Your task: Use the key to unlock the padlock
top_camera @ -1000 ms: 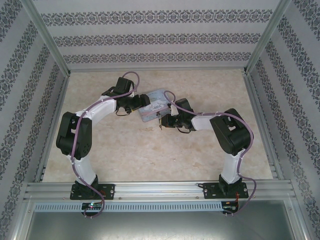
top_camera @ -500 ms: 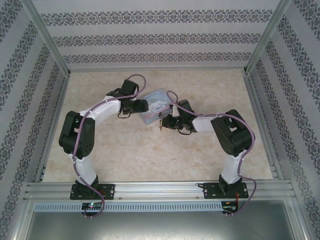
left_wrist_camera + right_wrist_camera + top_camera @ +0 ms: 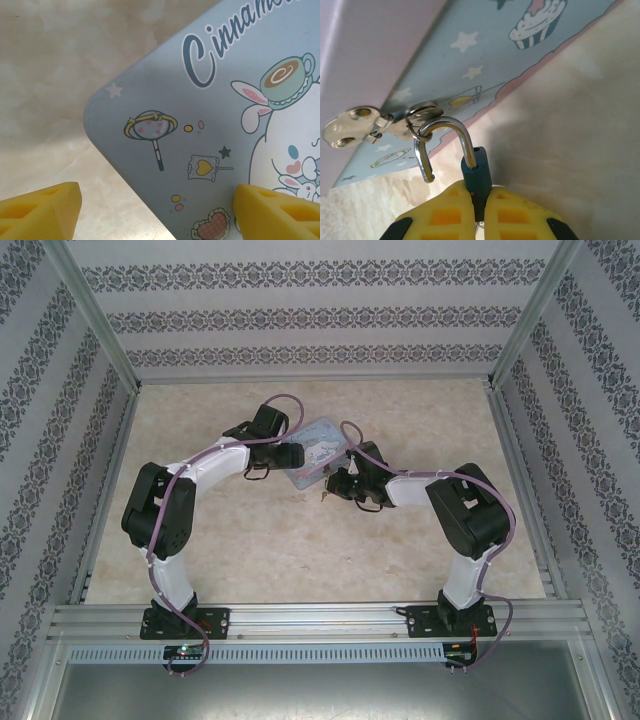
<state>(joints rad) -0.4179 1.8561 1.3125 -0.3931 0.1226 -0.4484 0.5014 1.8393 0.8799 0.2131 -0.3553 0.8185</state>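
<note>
The padlock is a small dark blue body with a silver shackle swung open. The shackle hooks through a ring on the metal hasp of the pale blue cartoon tin. My right gripper is shut on the padlock's body. A small metal glint, probably the key, shows under the padlock between the fingers, mostly hidden. My left gripper is open over the tin, one yellow fingertip over the lid and the other beside the tin's corner. From above, both grippers meet at the tin.
The tin lies on the marbled tabletop near its middle. Metal frame rails run along the near edge. Patterned walls close in the left, right and back sides.
My left arm has turned its gripper in place over the tin's lid. The tin has shifted slightly right. The right gripper keeps its hold on the padlock.
</note>
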